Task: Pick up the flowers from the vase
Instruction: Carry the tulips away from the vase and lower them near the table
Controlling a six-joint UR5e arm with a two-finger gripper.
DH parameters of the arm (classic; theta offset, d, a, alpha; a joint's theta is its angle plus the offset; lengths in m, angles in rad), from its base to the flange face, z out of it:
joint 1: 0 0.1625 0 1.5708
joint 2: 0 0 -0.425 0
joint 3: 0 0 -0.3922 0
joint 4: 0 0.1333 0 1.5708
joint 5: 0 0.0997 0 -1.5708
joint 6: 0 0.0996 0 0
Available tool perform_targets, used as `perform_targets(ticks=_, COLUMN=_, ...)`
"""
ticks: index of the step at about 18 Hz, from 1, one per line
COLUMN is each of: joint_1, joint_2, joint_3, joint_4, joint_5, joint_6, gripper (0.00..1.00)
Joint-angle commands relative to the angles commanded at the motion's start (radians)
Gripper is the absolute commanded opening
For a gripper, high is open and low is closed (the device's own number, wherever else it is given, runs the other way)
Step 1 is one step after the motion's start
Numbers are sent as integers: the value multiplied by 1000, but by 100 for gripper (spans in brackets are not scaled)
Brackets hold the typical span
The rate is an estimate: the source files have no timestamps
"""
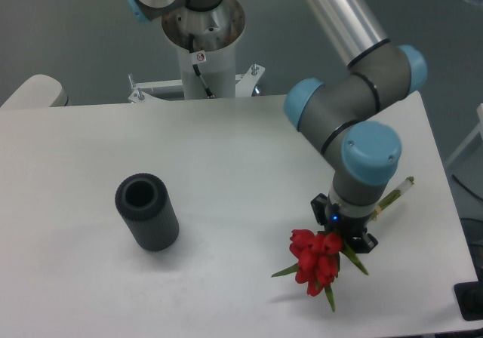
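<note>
The flowers (315, 261), a tight bunch of red tulip buds with green leaves, hang at the table's front right. Their pale green stems (395, 195) stick out up and to the right, behind the wrist. My gripper (341, 231) is shut on the flowers just above the buds, its fingertips mostly hidden by the wrist and blooms. The vase (146, 211), a dark textured cylinder with an open round mouth, stands at the left of the table with nothing in it, far from the gripper.
The white table (226, 149) ends close to the right of and in front of the flowers. The robot's base column (202, 44) rises at the back centre. A pale rounded object (34, 90) sits at the far left edge.
</note>
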Motion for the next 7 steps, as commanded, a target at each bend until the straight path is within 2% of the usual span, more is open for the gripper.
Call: perform_targets(ticks=7, joint_1=0, joint_2=-11, joint_3=2, joint_4=3, joint_5=2, joint_6=43, gripper=6)
